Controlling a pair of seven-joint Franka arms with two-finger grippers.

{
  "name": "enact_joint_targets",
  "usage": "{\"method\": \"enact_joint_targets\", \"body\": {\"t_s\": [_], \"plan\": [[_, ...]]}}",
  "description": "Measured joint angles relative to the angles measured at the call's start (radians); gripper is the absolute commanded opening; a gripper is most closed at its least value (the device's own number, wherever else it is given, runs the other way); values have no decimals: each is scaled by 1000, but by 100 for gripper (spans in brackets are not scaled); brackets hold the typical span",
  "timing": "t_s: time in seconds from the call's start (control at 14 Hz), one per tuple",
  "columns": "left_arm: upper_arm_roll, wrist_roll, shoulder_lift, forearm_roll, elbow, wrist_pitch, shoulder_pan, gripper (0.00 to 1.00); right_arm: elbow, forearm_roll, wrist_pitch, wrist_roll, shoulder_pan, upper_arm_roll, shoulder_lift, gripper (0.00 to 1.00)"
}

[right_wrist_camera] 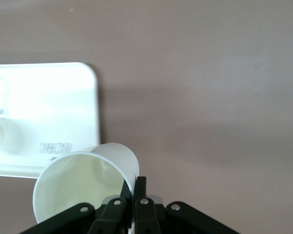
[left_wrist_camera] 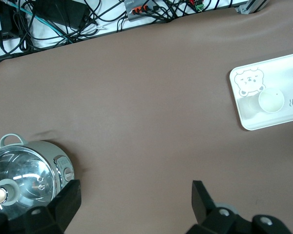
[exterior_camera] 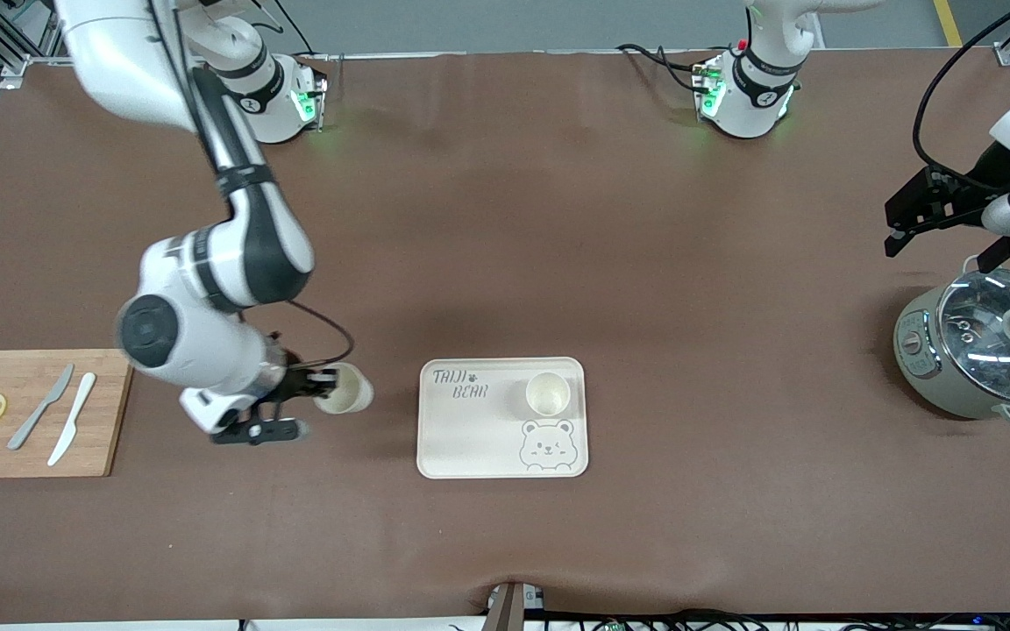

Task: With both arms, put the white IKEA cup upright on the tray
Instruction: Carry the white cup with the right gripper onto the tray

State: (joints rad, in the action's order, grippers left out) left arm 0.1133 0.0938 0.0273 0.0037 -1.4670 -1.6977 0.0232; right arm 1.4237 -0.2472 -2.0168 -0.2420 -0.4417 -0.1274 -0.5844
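Note:
A white cup (exterior_camera: 344, 391) is gripped at its rim by my right gripper (exterior_camera: 321, 386), one finger inside the wall and one outside. The cup is tilted and held over the bare table between the cutting board and the tray. In the right wrist view the gripper (right_wrist_camera: 135, 184) is shut on the cup (right_wrist_camera: 83, 185), with the tray (right_wrist_camera: 53, 107) past it. The cream bear tray (exterior_camera: 470, 438) holds a second white cup (exterior_camera: 548, 393), upright. My left gripper (exterior_camera: 892, 230) is open and empty, up over the table beside the pot. The left wrist view shows its fingers (left_wrist_camera: 71, 197) spread wide.
A grey-green pot with a glass lid (exterior_camera: 987, 342) stands at the left arm's end, also in the left wrist view (left_wrist_camera: 24, 170). A wooden cutting board (exterior_camera: 32, 456) with two knives and two lemon slices lies at the right arm's end. Cables run along the table edge (left_wrist_camera: 88, 19).

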Motion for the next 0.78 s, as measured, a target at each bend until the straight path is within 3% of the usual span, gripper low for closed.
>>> {"method": "enact_joint_targets", "body": {"t_s": [0.28, 0.78], "plan": [[0, 0, 0, 0, 0, 0, 0, 100, -20, 0, -79, -202, -127, -1, -16, 0], [0, 0, 0, 0, 0, 0, 0, 100, -23, 0, -256, -296, -189, -2, -125, 0]]}}
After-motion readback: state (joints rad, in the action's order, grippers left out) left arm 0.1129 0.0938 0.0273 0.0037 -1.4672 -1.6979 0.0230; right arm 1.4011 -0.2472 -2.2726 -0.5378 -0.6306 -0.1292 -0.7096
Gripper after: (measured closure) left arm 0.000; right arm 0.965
